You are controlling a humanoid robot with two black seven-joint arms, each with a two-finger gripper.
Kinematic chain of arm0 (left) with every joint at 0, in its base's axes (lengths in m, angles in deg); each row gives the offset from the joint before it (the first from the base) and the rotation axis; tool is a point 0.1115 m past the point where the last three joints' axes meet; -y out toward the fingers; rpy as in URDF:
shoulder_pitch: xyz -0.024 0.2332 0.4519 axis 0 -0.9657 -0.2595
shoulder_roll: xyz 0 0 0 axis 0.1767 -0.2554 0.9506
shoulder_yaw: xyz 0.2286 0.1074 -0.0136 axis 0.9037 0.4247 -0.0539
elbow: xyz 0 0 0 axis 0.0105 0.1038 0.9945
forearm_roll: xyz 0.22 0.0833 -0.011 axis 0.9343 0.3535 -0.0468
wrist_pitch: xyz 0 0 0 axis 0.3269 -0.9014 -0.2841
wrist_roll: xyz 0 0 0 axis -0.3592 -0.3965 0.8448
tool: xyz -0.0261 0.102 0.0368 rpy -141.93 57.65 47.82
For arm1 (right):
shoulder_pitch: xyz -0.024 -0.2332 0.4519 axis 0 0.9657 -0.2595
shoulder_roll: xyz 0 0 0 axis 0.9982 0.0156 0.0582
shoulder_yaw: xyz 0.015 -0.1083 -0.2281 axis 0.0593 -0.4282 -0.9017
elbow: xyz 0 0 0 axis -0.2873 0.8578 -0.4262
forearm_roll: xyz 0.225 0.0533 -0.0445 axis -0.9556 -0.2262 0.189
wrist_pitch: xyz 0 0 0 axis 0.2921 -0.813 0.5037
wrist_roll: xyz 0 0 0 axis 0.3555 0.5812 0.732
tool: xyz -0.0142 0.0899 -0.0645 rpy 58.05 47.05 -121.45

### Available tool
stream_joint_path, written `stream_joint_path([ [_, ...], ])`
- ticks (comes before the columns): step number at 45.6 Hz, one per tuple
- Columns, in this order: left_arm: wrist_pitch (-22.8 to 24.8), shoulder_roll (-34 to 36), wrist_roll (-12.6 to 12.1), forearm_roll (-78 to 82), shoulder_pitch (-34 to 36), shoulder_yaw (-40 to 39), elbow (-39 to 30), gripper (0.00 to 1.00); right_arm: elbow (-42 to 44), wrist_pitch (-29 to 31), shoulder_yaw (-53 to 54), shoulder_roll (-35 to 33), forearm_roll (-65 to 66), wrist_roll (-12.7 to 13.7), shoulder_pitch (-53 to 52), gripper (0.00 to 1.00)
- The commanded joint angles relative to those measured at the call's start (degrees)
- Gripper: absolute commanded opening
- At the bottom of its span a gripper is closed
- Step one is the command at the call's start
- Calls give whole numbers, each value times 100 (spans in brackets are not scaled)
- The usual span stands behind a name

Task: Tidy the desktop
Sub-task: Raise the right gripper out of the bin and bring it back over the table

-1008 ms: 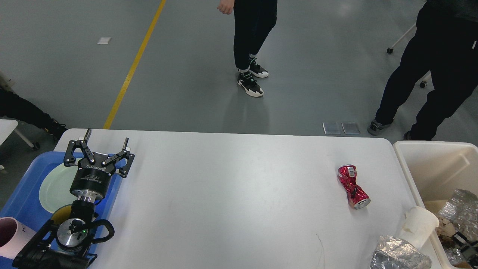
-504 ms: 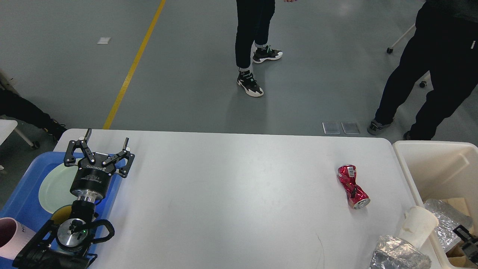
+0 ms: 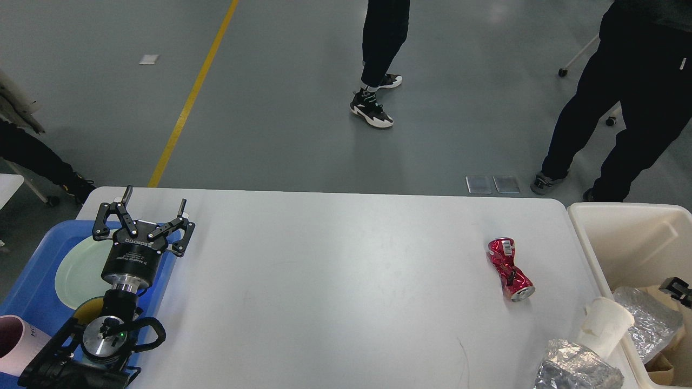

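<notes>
Over on the far-left corner, the left gripper (image 3: pixel 154 202) sat spread wide, both black fingers splayed apart with nothing between them and touching nothing. It hung above the spot where the blue plastic tray (image 3: pixel 32 275) meets the desktop (image 3: pixel 335 292). The tray had a pale green round plate (image 3: pixel 81 265) on it, smooth and glossy, plus a pinkish cup (image 3: pixel 13 343) right at the frame edge.

Right gripper (image 3: pixel 678 285) was barely poking in at the far right edge above the bin, just a small dark bit, so I couldn't tell if it was released or clenched.

The desktop itself was a big smooth white slab with rounded corners filling most of the lower view. On its right side lay a crushed red can (image 3: pixel 510 268), shiny metal, pinched in the middle, lying on its side. Near the front right corner a white paper cup (image 3: pixel 605 327) lay tipped beside a crinkly wad of foil (image 3: pixel 576 370). A cream plastic bin (image 3: pixel 621 243) stood just beside the table's right end, more crumpled foil inside.
</notes>
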Motion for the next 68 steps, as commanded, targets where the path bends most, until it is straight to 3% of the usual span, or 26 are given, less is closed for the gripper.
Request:
stream_joint_path([
  [1,2,-3,0,-1,-1,0,0,97,-853,834,-1050,39,16,9,-1524,100],
  [10,2,6,0,8,-1,0,0,97,-1767,2600,-1675,127,-2,9,-3800,100],
  [21,2,-3,0,-1,-1,0,0,97,-2637,4727,-2124,1533,-142,18,-5963,100],
  [26,-7,6,0,-1,-1,0,0,97,-3147,4727,-1904,1542,-695,18,-6938,100],
  [35,-7,6,0,-1,-1,0,0,97,-4966,4727,-1702,1463,-969,9,-8680,100],
  [42,-7,6,0,-1,-1,0,0,97,-5363,4727,-1658,1437,-969,9,-8680,100],
  [57,-7,6,0,-1,7,0,0,97,-5380,4624,-1754,1384,-960,9,-8479,100],
  [61,-7,6,0,-1,7,0,0,97,-5328,4361,-1745,1375,-960,9,-8163,100],
  [68,-7,6,0,-1,7,0,0,97,-4907,3359,-1649,1340,-566,-9,-6863,100],
])
